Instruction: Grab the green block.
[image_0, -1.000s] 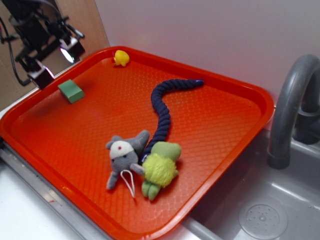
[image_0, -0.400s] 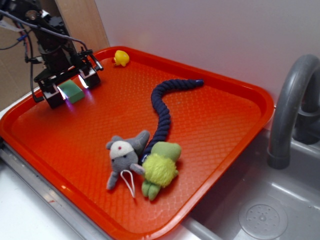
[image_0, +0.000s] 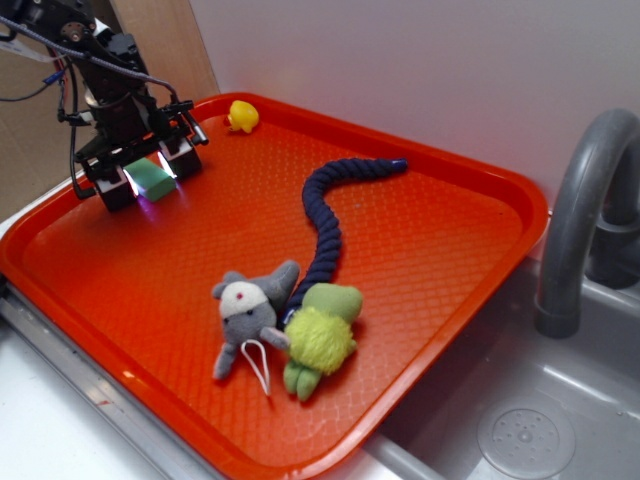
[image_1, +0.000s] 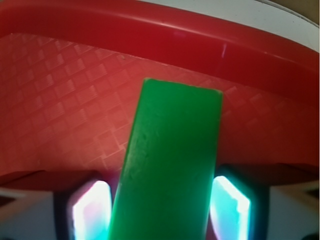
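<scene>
Claw (image_0: 145, 178) sits low at the upper left of the exterior frame, down on the orange tray (image_0: 420, 250), straddling the green block (image_0: 153, 179). Block is between the two fingers, one finger (image_0: 118, 187) on its left side and one on its right, both with glowing pads. Wrist view: green block (image_1: 170, 165) fills the centre of the frame, running from the bottom edge up toward the tray rim (image_1: 150, 30). Lit pads (image_1: 91, 210) show at lower left and lower right of it, each just beside a block side. A thin dark gap shows on each side, so the jaws are partly open, narrowed around the block; cannot tell if they actually touch it. Block looks to be resting on the tray floor, near the far left corner, not lifted as far as can be seen.

Rest of the tray: small yellow duck (image_0: 241, 116) at the top rim, just right of the claw. Dark blue rope toy (image_0: 325, 225) curves through the middle of the frame. Grey plush toy (image_0: 245, 315) and lime-green plush toy (image_0: 320, 340) lie side by side, touching, lower centre. Grey faucet (image_0: 585, 220) at the right edge, sink basin (image_0: 520, 430) at lower right. White surface (image_0: 40, 430) at lower left.
</scene>
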